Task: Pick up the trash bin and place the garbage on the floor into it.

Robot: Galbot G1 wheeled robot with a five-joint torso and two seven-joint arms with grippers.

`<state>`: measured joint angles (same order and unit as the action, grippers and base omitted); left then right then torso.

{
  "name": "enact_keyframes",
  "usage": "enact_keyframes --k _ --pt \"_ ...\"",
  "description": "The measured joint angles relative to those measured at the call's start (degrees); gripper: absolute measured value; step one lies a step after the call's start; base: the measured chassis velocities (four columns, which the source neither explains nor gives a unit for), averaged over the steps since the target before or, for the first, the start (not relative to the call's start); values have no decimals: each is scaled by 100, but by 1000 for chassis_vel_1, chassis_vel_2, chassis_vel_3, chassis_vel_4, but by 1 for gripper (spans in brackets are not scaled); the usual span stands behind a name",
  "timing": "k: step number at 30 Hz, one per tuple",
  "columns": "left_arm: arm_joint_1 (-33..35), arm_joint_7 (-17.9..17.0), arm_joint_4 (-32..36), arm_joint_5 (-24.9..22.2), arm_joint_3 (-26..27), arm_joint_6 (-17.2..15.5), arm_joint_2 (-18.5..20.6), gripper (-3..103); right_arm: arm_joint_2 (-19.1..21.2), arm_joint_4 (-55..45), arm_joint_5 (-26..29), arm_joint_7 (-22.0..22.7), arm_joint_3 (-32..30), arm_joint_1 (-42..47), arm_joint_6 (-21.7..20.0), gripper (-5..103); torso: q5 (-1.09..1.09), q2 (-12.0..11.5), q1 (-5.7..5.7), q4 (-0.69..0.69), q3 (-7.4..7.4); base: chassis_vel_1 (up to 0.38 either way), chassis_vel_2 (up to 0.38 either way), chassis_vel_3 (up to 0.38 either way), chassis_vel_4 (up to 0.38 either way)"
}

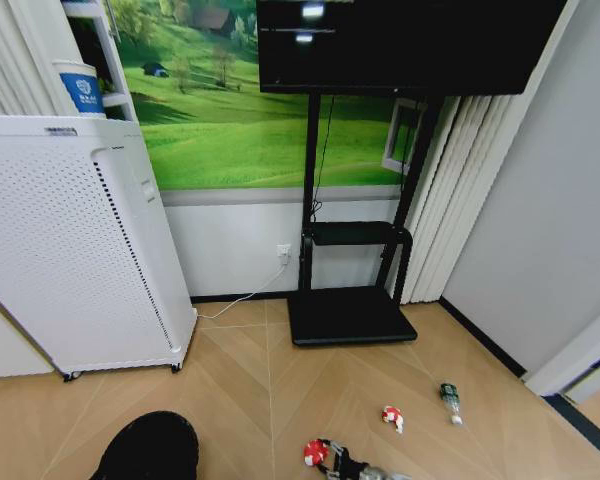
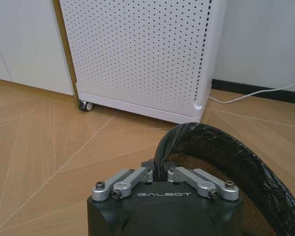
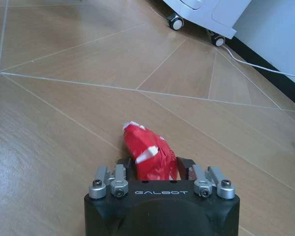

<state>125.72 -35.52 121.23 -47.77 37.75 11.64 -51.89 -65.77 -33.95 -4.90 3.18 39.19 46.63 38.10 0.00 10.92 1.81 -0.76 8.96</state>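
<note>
Altogether three garbage items [image 1: 392, 417], one trash bin [image 1: 150, 447]

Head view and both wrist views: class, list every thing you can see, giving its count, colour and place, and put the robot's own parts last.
Trash bin: one, black, held up off the floor at the robot's left, its rim in the left gripper.
Wrappers: two, red and white; one between the right gripper's fingers, one lying on the floor further ahead.
Bottle: one, clear with a green label, lying on the floor to the right.
Appliance: one, white, perforated, on wheels, left by the wall.
TV stand: one, black, against the wall, a screen above it.
Cable: one, white, from the wall socket.
Left gripper: shut on the bin's rim.
Right gripper: around the wrapper, low over the floor.
</note>
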Motion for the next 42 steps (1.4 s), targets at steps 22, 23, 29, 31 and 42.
enact_keyframes --k 22,23,29,31,42 --pt "-899 -739 45 -1061 96 -469 1499 7 989 -880 51 60 -694 -46 320 32 0 -2 1 1 1 0 0 0 0" --pt "-1065 -791 -30 -1182 3 -522 1678 7 1036 -962 80 60 -791 -60 335 32 -2 -2 1 1 2 0 0 0 0" --pt "-2035 -898 -238 -1695 -617 -734 2498 7 1109 -1326 198 75 -1368 6 393 32 1 -2 1 1 2 0 0 0 0" --pt "-2643 -928 -304 -1795 -1060 -795 2766 7 1128 -1551 227 81 -1519 87 369 32 -1 -2 1 0 2 0 0 0 0" --pt "-4483 -1178 -201 -2199 -2914 -1004 3205 7 1270 -2619 306 287 -1863 311 96 32 0 -1 1 1 1 0 0 0 0"
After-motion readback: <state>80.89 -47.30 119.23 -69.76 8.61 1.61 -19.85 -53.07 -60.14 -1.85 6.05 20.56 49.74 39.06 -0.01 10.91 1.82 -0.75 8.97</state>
